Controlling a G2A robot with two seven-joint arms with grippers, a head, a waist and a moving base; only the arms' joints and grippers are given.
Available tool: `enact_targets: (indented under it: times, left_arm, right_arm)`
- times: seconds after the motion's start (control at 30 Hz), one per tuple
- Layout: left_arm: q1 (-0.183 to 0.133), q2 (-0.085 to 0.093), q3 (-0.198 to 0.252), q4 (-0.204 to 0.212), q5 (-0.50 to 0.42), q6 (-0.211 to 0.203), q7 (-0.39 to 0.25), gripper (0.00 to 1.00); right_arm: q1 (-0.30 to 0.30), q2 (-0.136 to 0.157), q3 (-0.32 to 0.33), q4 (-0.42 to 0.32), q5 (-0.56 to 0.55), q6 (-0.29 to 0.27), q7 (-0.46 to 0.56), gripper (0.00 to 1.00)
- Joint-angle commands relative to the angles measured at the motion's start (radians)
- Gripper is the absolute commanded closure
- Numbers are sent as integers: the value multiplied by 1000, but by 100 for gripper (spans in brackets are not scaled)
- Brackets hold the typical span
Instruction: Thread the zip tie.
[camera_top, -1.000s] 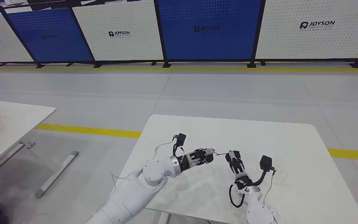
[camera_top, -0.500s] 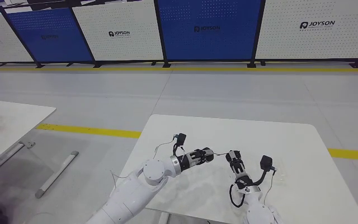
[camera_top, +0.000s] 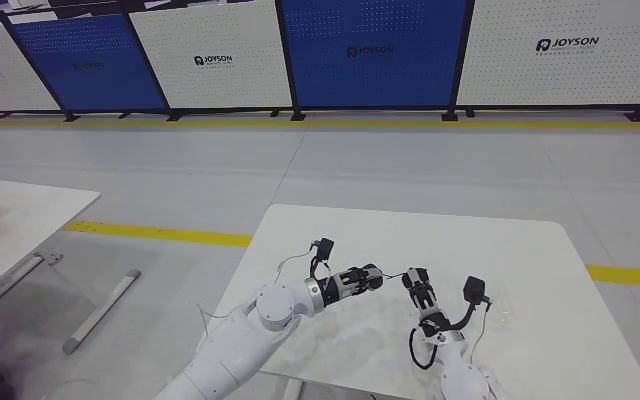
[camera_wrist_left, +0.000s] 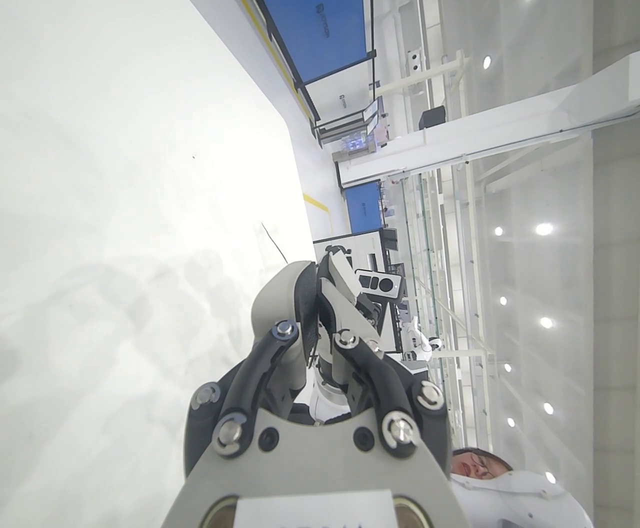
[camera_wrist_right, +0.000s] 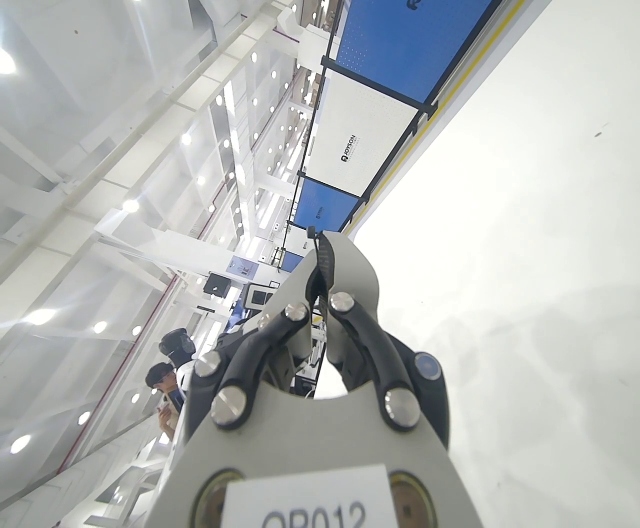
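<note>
Two pinches on one zip tie, left gripper clamped on its thin tail, right gripper clamped on its head end, fingertips close together, tie strung between them over the white table, near its middle.

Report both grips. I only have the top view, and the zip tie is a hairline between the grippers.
Observer: In the right wrist view, the right gripper is shut on the zip tie, whose head pokes just past its tips.
Operator: Now the left.
Observer: The left gripper is shut too; a thin black tail sticks out beyond its tips, seen against the table.
Operator: Confirm whether it's threaded.
Observer: Probably not yet: in the left wrist view the tail's tip hangs free, with nothing around it.
</note>
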Motion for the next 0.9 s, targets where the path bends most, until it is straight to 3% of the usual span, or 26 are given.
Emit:
enact_targets:
  times: [0.0,0.17,0.23,0.47,0.67,0.87]
  left_arm:
    - [0,0,-1,1,-3,0,-2,100]
    - [0,0,-2,4,-4,1,-13,100]
    - [0,0,-2,3,-3,4,-22,89]
    - [1,0,-3,0,0,7,-27,87]
    - [-1,-1,-4,4,-4,9,-24,98]
    - [-2,-2,-4,5,-5,9,-20,88]
  right_arm:
    - [1,-1,0,2,1,0,0,100]
    - [5,-2,-1,7,-1,4,0,100]
    - [7,-3,-2,8,-1,6,0,100]
    - [9,-5,-2,11,-1,7,-1,100]
    - [9,-6,0,13,-2,6,-1,100]
    - [8,-6,2,11,-8,7,2,100]
